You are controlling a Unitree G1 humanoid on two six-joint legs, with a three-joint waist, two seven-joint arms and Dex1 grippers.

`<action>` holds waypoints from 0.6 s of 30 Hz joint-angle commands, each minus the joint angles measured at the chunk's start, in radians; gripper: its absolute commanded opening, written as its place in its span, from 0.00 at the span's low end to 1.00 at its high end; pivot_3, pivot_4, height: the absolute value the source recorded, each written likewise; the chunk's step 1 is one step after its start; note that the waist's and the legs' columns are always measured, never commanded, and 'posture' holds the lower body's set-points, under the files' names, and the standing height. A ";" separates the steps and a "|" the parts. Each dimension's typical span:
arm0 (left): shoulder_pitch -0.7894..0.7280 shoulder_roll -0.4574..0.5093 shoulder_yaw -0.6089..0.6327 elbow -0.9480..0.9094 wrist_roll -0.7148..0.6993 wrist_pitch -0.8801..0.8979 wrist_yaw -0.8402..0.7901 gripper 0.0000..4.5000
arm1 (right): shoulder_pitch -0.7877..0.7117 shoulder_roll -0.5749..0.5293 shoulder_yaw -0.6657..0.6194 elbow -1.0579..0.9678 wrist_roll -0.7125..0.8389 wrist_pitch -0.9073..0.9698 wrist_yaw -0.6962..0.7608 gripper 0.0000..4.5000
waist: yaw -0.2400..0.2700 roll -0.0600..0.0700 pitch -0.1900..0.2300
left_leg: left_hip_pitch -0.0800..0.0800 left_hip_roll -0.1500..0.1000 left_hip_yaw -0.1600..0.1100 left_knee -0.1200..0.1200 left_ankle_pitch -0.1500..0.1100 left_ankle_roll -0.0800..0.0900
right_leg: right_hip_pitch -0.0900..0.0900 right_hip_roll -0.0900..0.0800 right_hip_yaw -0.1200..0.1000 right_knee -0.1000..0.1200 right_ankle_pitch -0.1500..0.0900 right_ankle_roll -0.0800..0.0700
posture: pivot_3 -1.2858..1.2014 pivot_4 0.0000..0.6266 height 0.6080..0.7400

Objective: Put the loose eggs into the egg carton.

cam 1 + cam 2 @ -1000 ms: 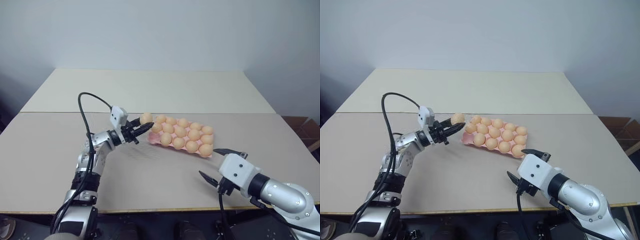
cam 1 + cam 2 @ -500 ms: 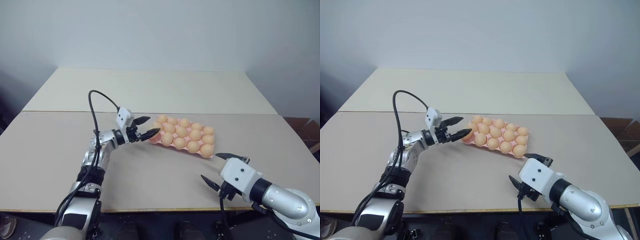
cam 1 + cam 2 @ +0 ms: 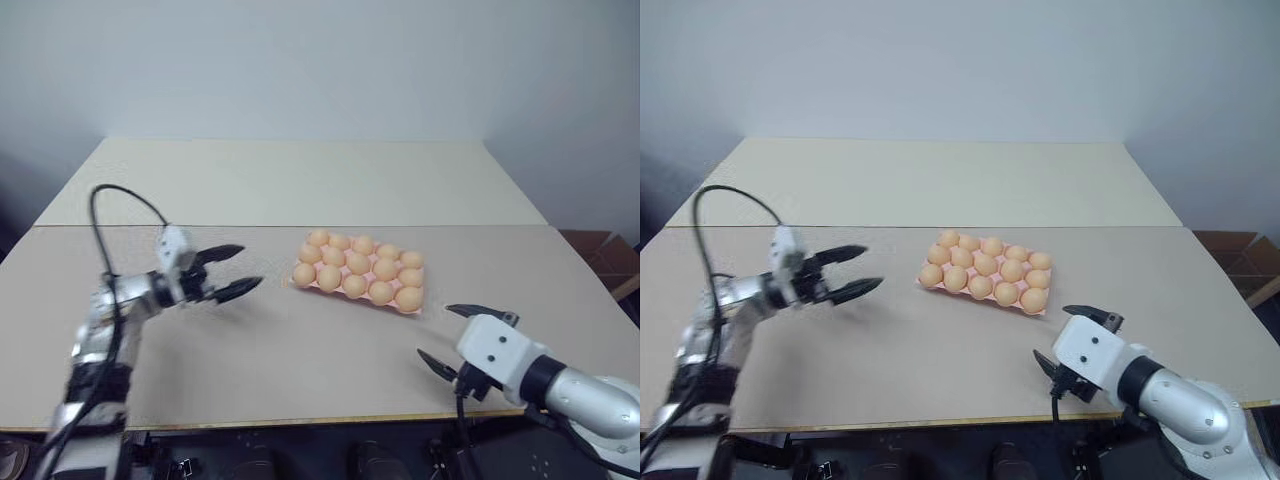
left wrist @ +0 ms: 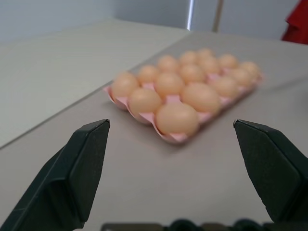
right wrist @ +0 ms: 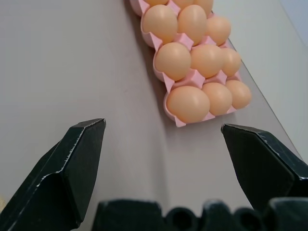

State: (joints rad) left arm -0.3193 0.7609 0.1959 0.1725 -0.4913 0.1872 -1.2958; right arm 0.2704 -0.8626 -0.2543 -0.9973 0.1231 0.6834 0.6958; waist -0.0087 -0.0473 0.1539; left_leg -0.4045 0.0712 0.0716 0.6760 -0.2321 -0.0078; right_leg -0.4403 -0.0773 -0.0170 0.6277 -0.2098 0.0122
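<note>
Beige table (image 3: 300, 340) — cardboard box (image 3: 605, 255) beside it.

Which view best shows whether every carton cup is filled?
Left eye view: the egg carton is seen whole from above, with an egg in all fifteen cups. The left wrist view sees it low from one end, far eggs overlapping; the right wrist view crops it.

Legible text, labels, brands, numbers, signs: none can be read on any surface in these views.
</note>
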 commanded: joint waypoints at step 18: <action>0.465 0.064 0.243 -0.556 -0.107 0.166 0.191 1.00 | -0.104 -0.105 -0.191 0.235 0.171 -0.179 0.276 1.00 | 0.020 0.004 0.002 | 0.001 0.000 0.002 0.000 0.000 0.000 | 0.000 0.000 0.002 0.000 -0.001 -0.002 | 0.52 0.24 1.00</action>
State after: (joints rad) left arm 0.1404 0.8246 0.4283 -0.3261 -0.6098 0.3306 -1.1737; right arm 0.1829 -0.9532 -0.4402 -0.7595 0.2881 0.5025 0.9869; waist 0.0111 -0.0436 0.1562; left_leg -0.4034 0.0713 0.0733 0.6758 -0.2322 -0.0080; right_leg -0.4402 -0.0771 -0.0147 0.6274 -0.2110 0.0107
